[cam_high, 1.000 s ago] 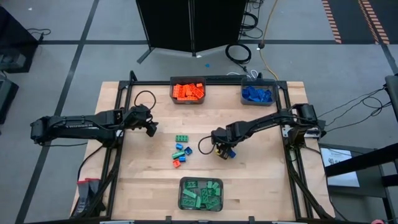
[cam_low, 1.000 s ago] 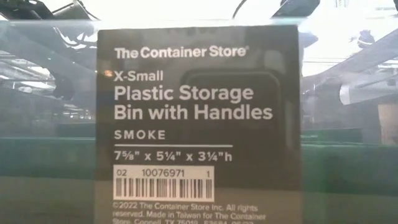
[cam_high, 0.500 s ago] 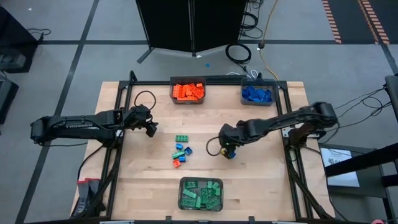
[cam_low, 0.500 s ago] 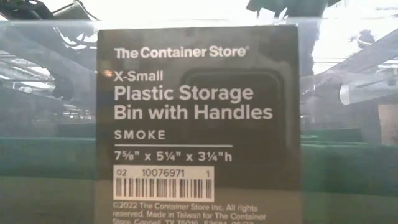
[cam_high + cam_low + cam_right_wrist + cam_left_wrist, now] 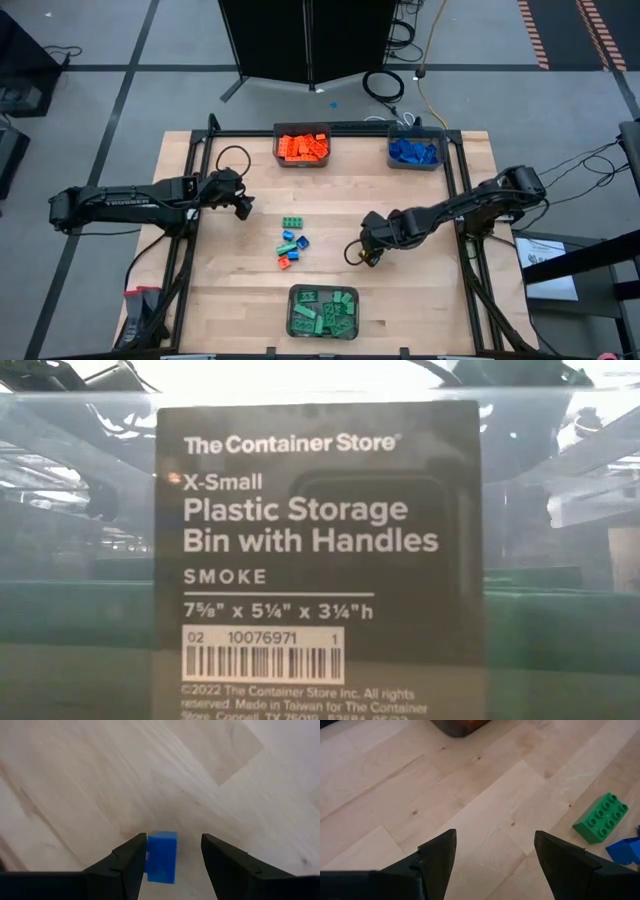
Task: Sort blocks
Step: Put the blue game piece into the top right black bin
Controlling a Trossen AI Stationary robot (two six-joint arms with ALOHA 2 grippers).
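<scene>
Right jaws on a blue block; low view blocked by a bin label.

The low view is filled by the label of a smoky bin, so the surface and most of both arms are hidden there. Seen from above, the right gripper sits right of centre, too small there to read; its wrist view shows a small blue block between the part-open jaws, against one finger, though a firm pinch cannot be confirmed. The left gripper hovers at the left, jaws wide apart and empty, a green block ahead of it. A loose cluster of blocks lies mid-surface; the orange bin, blue bin and green bin hold sorted ones.
</scene>
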